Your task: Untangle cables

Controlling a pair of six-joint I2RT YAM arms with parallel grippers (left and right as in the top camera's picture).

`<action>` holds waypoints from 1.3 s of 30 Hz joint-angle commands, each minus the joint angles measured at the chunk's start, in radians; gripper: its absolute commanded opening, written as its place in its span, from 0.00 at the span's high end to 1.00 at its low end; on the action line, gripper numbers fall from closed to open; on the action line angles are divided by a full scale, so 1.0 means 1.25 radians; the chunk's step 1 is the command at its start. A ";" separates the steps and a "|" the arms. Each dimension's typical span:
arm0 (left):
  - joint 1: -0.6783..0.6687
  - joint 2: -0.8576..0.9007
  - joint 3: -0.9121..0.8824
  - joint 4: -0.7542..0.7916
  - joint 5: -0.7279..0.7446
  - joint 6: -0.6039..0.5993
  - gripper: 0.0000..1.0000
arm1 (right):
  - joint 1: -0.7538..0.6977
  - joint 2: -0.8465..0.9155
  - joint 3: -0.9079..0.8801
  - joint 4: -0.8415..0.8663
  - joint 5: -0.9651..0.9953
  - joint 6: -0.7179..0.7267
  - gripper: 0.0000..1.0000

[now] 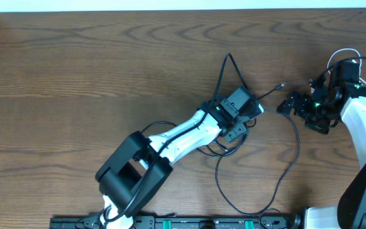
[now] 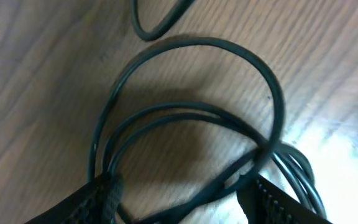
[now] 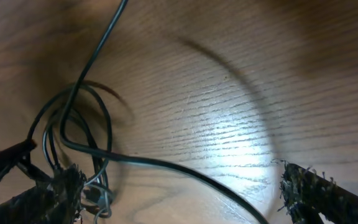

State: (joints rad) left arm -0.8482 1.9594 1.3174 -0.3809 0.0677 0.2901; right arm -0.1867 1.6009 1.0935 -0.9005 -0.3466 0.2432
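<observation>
So the black cables (image 1: 296,146) sit mid-table (image 1: 75,76), a bit right of centre. There's a tight clump in the middle, one tail runs toward the far edge, and one big loose loop swings down to the near edge and back up. I can't pick out a white one for sure in any view.

The left gripper (image 2: 185,202) is parked right over the clump with its fingers (image 2: 98,196) spread. In its wrist view a few rounds of the loop (image 2: 277,93) lie flat on the wood between the pads and nothing is pinched. My guess is it's down low like that so it can either pin the clump or close on a single round once it's lined up.

The right gripper (image 3: 179,193) is off on the clump's right side with its jaws as wide as they go and nothing in them. A single strand (image 3: 166,165) crosses the wood between its fingers, and a small bunch of coils crowds its left finger (image 3: 55,193). That spot makes sense to me. It's out where the cable leaves the mess, so pulling there would drag a loop clear rather than tighten things.

As for progress, I'd say it's early-ish, since the middle is well overlapped. The risk is that grabbing two rounds at once just drags the whole clump along.
</observation>
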 commanded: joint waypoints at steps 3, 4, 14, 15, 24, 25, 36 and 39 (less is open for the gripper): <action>-0.001 0.009 0.005 0.054 -0.007 0.013 0.36 | -0.002 -0.013 -0.044 0.039 0.000 0.011 0.01; -0.001 0.010 0.005 0.062 -0.007 0.013 0.36 | -0.002 -0.013 -0.050 0.045 0.000 0.011 0.01; 0.001 0.060 0.005 0.109 -0.014 0.023 0.35 | -0.002 -0.013 -0.074 0.063 -0.070 -0.025 0.01; 0.001 0.061 0.005 0.121 -0.027 0.023 0.36 | -0.002 -0.013 -0.074 0.063 -0.069 -0.026 0.01; 0.001 0.060 0.005 0.168 -0.118 0.056 0.92 | -0.002 -0.013 -0.074 0.063 -0.069 -0.026 0.01; 0.001 0.058 0.005 0.160 -0.118 0.050 0.92 | -0.002 -0.013 -0.074 0.063 -0.069 -0.027 0.01; 0.032 -0.143 0.005 -0.035 -0.117 -0.212 0.93 | -0.001 -0.015 -0.074 -0.001 -0.393 -0.290 0.02; 0.064 -0.218 0.005 -0.106 -0.042 -0.261 0.93 | 0.003 -0.015 -0.074 -0.026 -0.445 -0.341 0.04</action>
State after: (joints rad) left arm -0.8104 1.7840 1.3151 -0.4702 -0.0498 0.0963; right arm -0.1864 1.6009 1.0054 -0.9226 -0.7753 -0.0750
